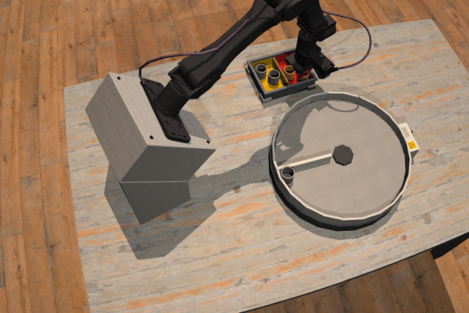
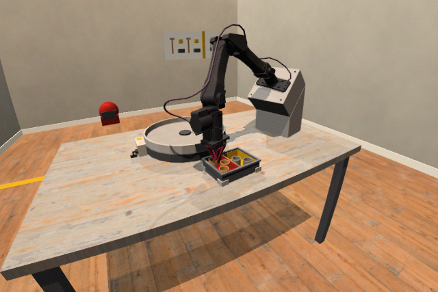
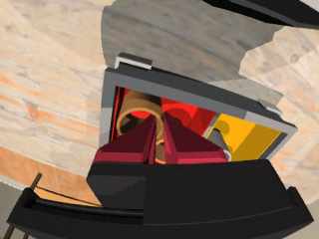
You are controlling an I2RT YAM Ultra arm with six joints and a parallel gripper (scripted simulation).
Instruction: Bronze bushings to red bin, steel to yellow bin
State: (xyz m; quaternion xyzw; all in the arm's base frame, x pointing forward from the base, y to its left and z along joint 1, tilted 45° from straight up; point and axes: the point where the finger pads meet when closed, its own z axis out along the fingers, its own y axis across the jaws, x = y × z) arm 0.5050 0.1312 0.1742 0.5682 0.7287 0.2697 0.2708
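My gripper [image 3: 159, 118] is shut on the wall of a bronze bushing [image 3: 135, 116] and holds it low inside the red bin [image 1: 299, 70]. It also shows in the side view [image 2: 215, 152], with the held bushing [image 2: 213, 160] at its tips. Another bronze bushing [image 1: 289, 71] stands in the red bin beside it. The yellow bin [image 1: 267, 75] holds two steel bushings [image 1: 260, 70] [image 1: 273, 77]. One steel bushing [image 1: 289, 172] stands on the turntable [image 1: 341, 157] at its left rim, next to the white bar [image 1: 308, 160].
The two bins share one grey tray [image 2: 231, 165] just beyond the turntable's rim. The arm's grey pedestal [image 1: 143, 127] stands at the table's left. A small white box [image 1: 410, 139] sits at the turntable's right edge.
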